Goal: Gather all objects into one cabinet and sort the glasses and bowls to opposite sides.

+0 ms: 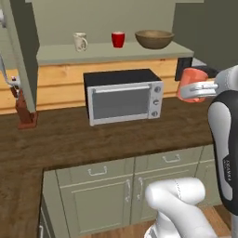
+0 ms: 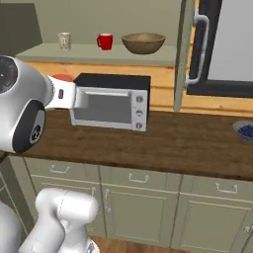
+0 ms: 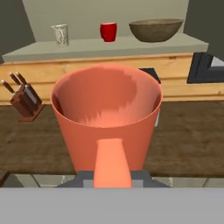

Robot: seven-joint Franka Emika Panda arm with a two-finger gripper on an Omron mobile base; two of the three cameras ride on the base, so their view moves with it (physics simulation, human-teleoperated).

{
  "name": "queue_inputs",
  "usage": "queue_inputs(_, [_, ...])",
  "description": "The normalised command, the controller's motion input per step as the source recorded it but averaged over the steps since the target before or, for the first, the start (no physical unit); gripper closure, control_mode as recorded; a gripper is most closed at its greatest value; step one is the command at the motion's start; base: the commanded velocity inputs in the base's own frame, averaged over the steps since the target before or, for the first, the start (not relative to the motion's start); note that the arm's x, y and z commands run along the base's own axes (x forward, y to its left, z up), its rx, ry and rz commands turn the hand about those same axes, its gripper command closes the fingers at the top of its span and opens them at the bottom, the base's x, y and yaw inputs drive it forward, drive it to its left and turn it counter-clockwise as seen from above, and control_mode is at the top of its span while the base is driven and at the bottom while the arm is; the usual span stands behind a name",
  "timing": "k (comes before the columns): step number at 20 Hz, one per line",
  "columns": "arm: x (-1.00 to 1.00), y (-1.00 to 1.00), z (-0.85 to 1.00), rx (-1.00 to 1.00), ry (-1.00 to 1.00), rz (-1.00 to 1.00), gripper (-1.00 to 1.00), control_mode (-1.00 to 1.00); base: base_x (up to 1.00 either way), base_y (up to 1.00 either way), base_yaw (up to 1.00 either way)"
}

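You are looking at very little writing: small pale lettering is running down the forearm's black panel in the left base view, too blurred to read.

The olive-green cabinet (image 1: 111, 52) is stretching across the far wall above the wooden counter (image 1: 93, 135), its pale green shelf carrying three things and its tall door (image 2: 185, 54) standing open at the right with a long curved grey handle (image 2: 197, 49). A silver toaster oven (image 1: 124, 96) is sitting on the counter under the shelf.

On the shelf, the wide brown bowl (image 1: 154, 39) is resting at the right end, shallow and wood-toned, much broader than the cups. Left of it, apart, the small red cup (image 1: 118, 39) is standing upright, and further left the cream mug (image 1: 80, 42) is standing with its handle and faint pattern.

The gripper (image 1: 191, 88) is hanging above the counter to the right of the oven, its jaws pinching the salmon-orange cup (image 3: 106, 114), which is showing a plain, smooth, open mouth in the hand view.

A knife block (image 3: 24, 103) is standing on the counter at the left.
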Motion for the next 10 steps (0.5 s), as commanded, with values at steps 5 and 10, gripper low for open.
queue_inputs(5, [0.00,0.00,0.00,0.00,0.00,0.00,1.00,1.00,0.62,0.59,-0.10])
queue_inputs(10, [0.00,0.00,0.00,0.00,0.00,0.00,1.00,1.00,0.21,0.66,-0.05])
